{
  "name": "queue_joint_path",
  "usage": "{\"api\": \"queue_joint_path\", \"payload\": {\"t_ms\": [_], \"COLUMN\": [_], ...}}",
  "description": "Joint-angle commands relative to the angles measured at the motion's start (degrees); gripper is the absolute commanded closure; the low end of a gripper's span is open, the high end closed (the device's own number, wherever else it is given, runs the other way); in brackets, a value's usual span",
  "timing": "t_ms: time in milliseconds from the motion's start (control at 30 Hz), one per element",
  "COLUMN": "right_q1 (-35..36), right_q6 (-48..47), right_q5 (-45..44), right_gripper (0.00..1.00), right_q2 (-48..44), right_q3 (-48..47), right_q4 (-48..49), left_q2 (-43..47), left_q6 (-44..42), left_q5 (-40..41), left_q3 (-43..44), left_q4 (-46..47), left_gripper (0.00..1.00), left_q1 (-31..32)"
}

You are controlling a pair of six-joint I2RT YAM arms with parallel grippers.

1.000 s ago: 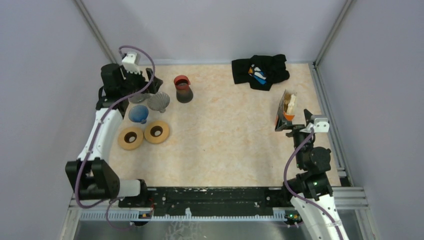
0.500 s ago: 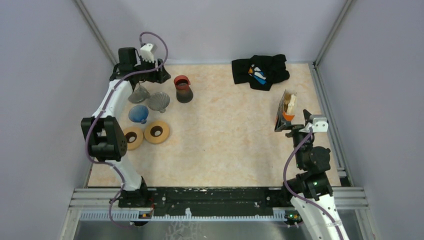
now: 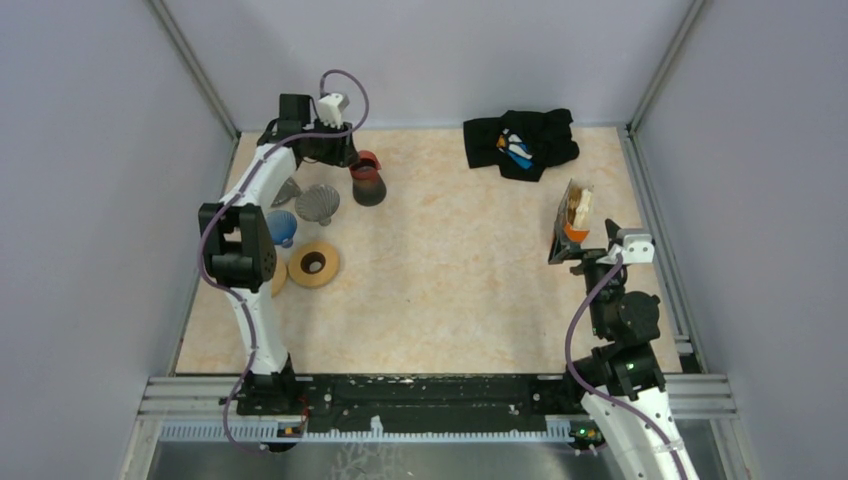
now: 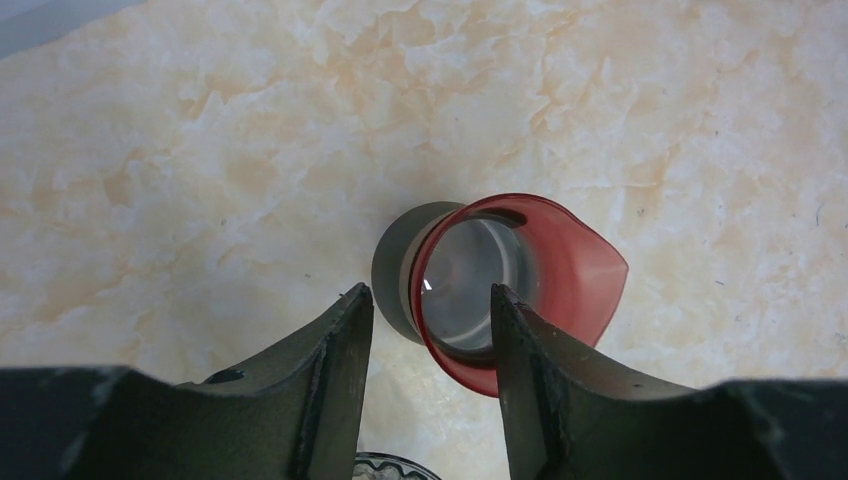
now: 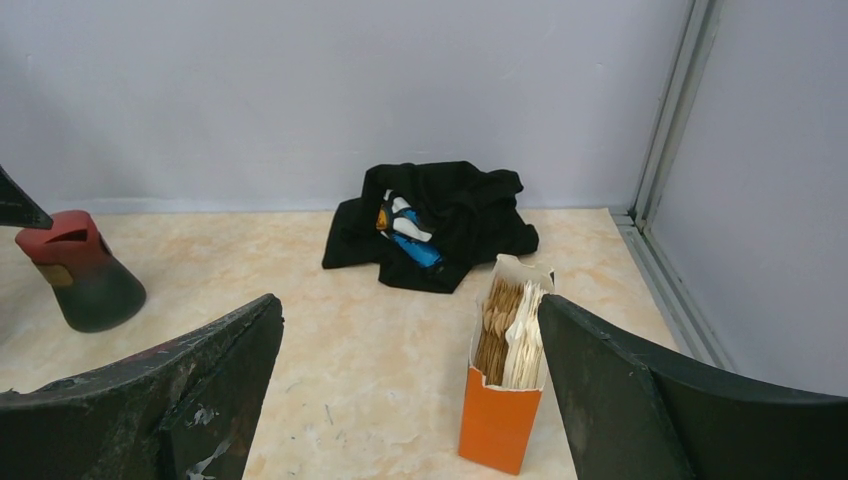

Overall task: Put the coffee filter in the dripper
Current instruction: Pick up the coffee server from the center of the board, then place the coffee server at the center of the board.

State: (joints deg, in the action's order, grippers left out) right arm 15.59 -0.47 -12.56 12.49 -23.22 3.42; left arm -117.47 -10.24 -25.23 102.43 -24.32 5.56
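Observation:
The jug (image 3: pixel 367 180) is dark with a red top, standing at the back left of the table. My left gripper (image 3: pixel 343 153) hangs just above it, open and empty. In the left wrist view the jug's red rim (image 4: pixel 520 275) lies just beyond the fingertips, partly behind the right one, and my left gripper (image 4: pixel 430 312) holds nothing. The coffee filters (image 5: pixel 510 325) stand in an open orange box (image 3: pixel 570 225) at the right. My right gripper (image 3: pixel 588 252) sits just in front of the box, open wide and empty (image 5: pixel 410 330).
A grey ribbed dripper (image 3: pixel 318 202), a blue dripper (image 3: pixel 280 228) and a wooden ring (image 3: pixel 314 263) sit left of the red-topped jug. A black cloth (image 3: pixel 520 140) lies at the back right. Walls and metal rails close in the table.
My left arm has swung from the back left corner to the right and now hangs over the red-topped jug. The right arm has not moved.

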Motion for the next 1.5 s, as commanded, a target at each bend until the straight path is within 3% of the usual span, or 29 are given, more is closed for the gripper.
{"api": "queue_joint_path", "payload": {"t_ms": [0, 300, 433, 533, 800, 1133, 1467], "right_q1": [0.5, 0.5, 0.5, 0.6, 0.6, 1.3, 1.6], "right_q6": [-0.7, -0.9, -0.9, -0.8, -0.5, -0.4, -0.3], "right_q5": [0.7, 1.2, 1.3, 1.7, 2.1, 2.2, 2.2], "right_gripper": [0.01, 0.01, 0.01, 0.01, 0.01, 0.01, 0.01], "right_q2": [0.5, 0.7, 0.6, 0.4, -0.4, -1.8, -2.7], "right_q3": [-0.3, -0.2, -0.2, -0.1, 0.0, 0.2, 0.2], "right_q4": [1.9, 2.0, 2.1, 2.2, 2.6, 2.6, 2.4], "left_q2": [-2.1, -4.9, -4.7, -3.4, 3.3, 12.6, 19.7], "left_q6": [-2.1, -2.7, -2.4, -0.6, 7.3, 27.0, 36.3], "left_q5": [2.1, 2.8, 2.8, 4.3, 13.8, 19.6, 37.8], "left_q3": [4.0, 5.9, 5.9, 4.9, -1.1, -12.2, -21.2], "left_q4": [-2.1, -4.0, -5.6, -6.2, -6.1, -4.0, -0.7], "left_gripper": [0.5, 0.74, 0.93, 0.99, 1.0, 1.0, 1.0], "left_q1": [0.8, 2.5, 3.3, 4.1, 10.6, 17.6, 30.6]}}
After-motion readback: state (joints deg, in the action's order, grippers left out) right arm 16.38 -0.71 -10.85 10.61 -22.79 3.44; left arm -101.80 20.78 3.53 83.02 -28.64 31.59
